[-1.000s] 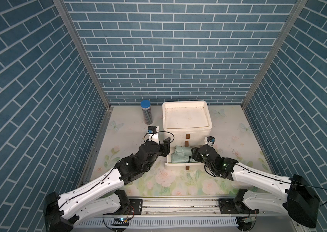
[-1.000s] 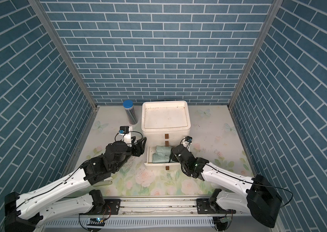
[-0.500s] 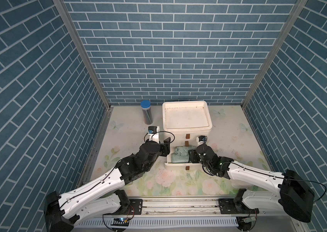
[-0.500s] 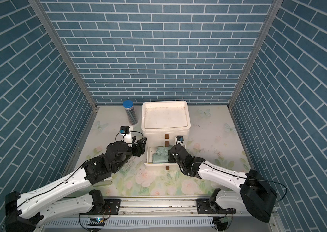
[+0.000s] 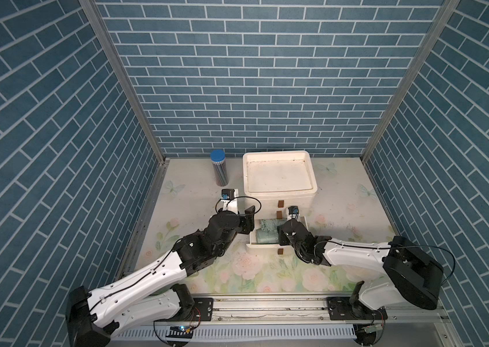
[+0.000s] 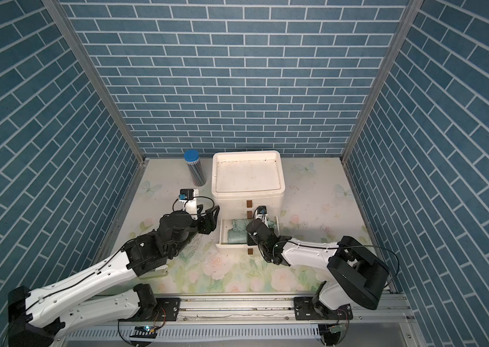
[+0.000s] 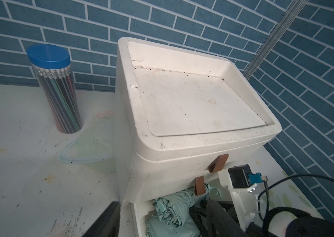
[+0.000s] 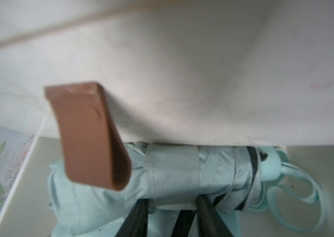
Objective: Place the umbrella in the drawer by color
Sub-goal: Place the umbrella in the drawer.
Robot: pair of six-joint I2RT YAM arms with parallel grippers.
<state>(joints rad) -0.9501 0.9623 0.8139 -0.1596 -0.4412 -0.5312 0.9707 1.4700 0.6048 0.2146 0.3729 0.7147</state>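
Umbrella (image 8: pixel 174 176): mint green and folded, it lies crosswise in the pulled-out bottom drawer, its far side tucked under the chest front. A second umbrella (image 5: pixel 265 238) of the same colour lies just at its 6 o'clock side.
Right gripper (image 8: pixel 172 202): the fingers (image 8: pixel 205 209) stand part-way apart with their tips against the umbrella's banded middle. Whether they pinch any fabric cannot be told.
Grip risk: the fingers are spaced along the umbrella's length, not across it, so a lift or push would likely slide off the slick cloth.
Strap loop (image 8: pixel 297 195): it lies loose at the handle end and could catch a finger as the gripper pulls out, dragging the umbrella with it.
Brown tab (image 8: pixel 92 139): it hangs right above the umbrella, so a gripper rising straight up may strike it or the chest front.
Drawer (image 5: pixel 264 248): bulging cloth or the loop over a wall could jam it on closing.
Chest (image 5: pixel 279 196): it looks light, and a hard shove toward 12 o'clock might slide it.
Left gripper (image 5: pixel 250 220): spread open and empty, it hovers toward the drawer's 9 o'clock, well above the drawer wall.
Pencil tube (image 5: pixel 219 171): it stands at the chest's 10 o'clock, well apart.
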